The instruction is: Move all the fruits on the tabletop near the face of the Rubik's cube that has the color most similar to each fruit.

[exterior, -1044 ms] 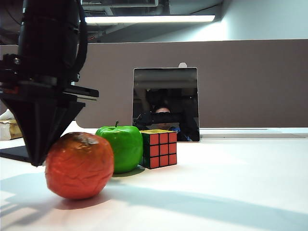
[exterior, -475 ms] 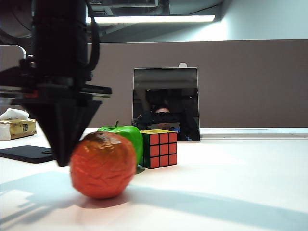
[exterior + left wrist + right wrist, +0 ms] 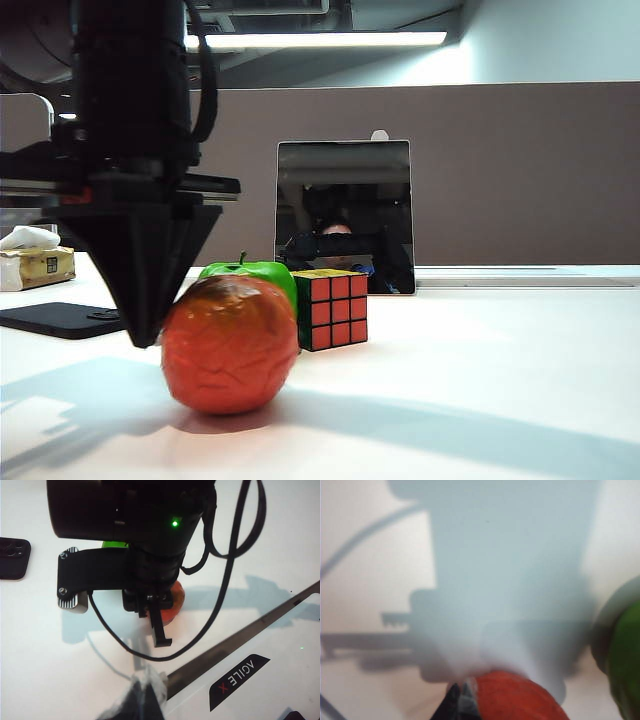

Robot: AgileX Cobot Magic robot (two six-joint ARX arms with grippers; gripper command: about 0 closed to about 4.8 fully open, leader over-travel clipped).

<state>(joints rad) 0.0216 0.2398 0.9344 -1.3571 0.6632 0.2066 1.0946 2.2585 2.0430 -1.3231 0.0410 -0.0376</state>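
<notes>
The orange-red fruit (image 3: 230,345) has shifted right across the exterior frame, and the black right claw (image 3: 147,335) has come along with it. The fruit now sits low and left of centre on the white surface (image 3: 480,380) and hides most of the green bell pepper behind it. Its right edge overlaps the near corner of the Rubik's cube (image 3: 332,308), whose red-orange face is turned toward the camera; whether they touch cannot be told.

In the right wrist view the fruit (image 3: 515,697) fills the lower edge just beside the right claw (image 3: 460,700), with the pepper (image 3: 626,665) at the right edge. That claw does not grip the fruit but only pushes against it.

The left claw (image 3: 145,695) is a blur at the bottom of its own view, its opening unreadable, well above the right arm and fruit (image 3: 175,600).

A dark phone (image 3: 60,318) lies at the left.
</notes>
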